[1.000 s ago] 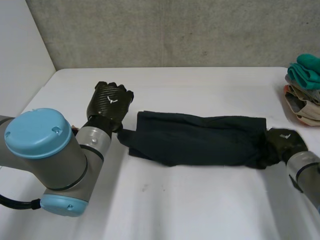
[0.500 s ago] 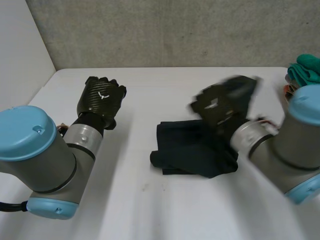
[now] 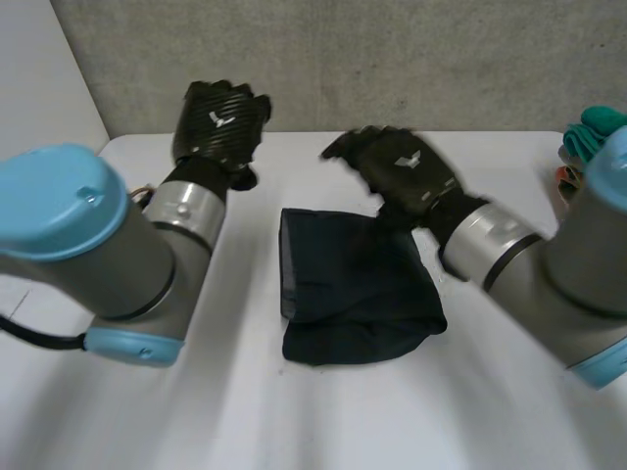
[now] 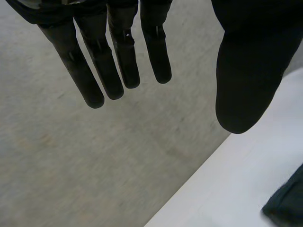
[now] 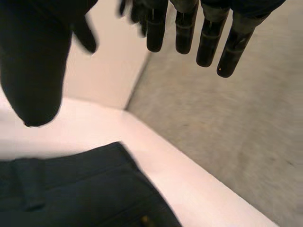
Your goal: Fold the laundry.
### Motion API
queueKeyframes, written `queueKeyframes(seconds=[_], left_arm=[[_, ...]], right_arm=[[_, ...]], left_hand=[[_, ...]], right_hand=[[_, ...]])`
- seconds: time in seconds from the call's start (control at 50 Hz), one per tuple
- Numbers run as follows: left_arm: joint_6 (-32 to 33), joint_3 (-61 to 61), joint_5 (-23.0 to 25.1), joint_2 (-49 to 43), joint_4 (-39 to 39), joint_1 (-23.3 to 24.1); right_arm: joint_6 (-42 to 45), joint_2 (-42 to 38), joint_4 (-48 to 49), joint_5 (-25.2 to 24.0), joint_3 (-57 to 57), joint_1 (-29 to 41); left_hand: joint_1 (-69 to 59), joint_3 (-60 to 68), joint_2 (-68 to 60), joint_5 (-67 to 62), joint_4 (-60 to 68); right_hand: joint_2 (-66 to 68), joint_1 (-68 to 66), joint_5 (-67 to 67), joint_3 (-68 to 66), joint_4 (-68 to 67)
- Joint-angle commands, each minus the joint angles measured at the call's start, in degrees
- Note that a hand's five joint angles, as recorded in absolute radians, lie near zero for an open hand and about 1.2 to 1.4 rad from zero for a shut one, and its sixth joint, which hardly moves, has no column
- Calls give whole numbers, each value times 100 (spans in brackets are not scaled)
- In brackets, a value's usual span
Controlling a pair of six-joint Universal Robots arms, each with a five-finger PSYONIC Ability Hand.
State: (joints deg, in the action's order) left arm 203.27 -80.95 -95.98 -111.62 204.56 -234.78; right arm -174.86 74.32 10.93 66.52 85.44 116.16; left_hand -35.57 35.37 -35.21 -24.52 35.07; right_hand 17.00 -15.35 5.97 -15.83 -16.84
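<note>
A dark navy garment (image 3: 353,289) lies folded into a rough square in the middle of the white table (image 3: 294,411). My right hand (image 3: 402,171) is raised well above its far edge, open, with the fingers (image 5: 208,33) straight and nothing in them; the dark cloth (image 5: 75,194) lies below its palm. My left hand (image 3: 220,122) is raised to the left of the garment and apart from it, open too, with the fingers (image 4: 118,56) straight and empty. A dark corner of the cloth (image 4: 286,203) sits beyond its thumb.
A pile of folded clothes (image 3: 591,157), teal on top, sits at the table's far right edge. A grey wall (image 3: 343,59) runs behind the table. Both arms, with light-blue caps, reach in from the near side.
My right hand has carried the garment's right end over to the left, folding the long strip in half, and has let go. My left hand has risen and moved back.
</note>
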Motion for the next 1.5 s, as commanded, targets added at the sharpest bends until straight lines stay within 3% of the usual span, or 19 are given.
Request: queueKeyframes(seconds=[0.02,0.2,0.36,0.46,0.72,0.98,1.16,1.28,1.5], left_arm=[[-305,1168,18,-913,-689,511],[-349,2425,-96,-2091,-1813,889],[-402,2707,-456,-2584,-2385,1030],[-367,2716,-755,-2769,-2640,1030],[-297,2593,-720,-2892,-3177,942],[64,2461,-703,-3068,-3159,855],[-6,2224,-685,-2217,-2975,837],[2,1750,-229,-1399,-2492,793],[-103,1187,-70,-1459,-2518,670]], right_arm=[[-505,-145,-1259,168,-676,-524],[-365,-1866,-2919,880,-2713,-507],[293,-3089,-3931,1047,-4191,-384],[444,-3424,-4029,1056,-4281,-173],[593,-3170,-2966,1179,-3051,-85],[1340,-2836,-2017,1434,-2040,-146],[1253,-2257,-1621,1425,-1653,-225],[1130,-1430,-1682,1408,-1311,-217],[1112,-1578,-1858,1355,-871,-217]], left_hand=[[-72,92,-108,-177,123],[381,-361,345,275,-330],[618,-598,582,513,-568],[685,-665,649,580,-634],[752,-733,717,647,-702],[1156,-1137,1121,1051,-1106],[1274,-1254,1238,1169,-1224],[1274,-1254,1238,1169,-1224],[1458,-1439,1423,1353,-1408]], right_hand=[[-506,342,-403,389,491],[-573,409,-470,456,557],[-700,535,-597,583,684],[-675,511,-572,558,659],[-506,342,-404,390,491],[-490,325,-387,373,474],[-456,292,-353,339,440],[-523,359,-420,406,508],[-574,409,-471,457,558]])
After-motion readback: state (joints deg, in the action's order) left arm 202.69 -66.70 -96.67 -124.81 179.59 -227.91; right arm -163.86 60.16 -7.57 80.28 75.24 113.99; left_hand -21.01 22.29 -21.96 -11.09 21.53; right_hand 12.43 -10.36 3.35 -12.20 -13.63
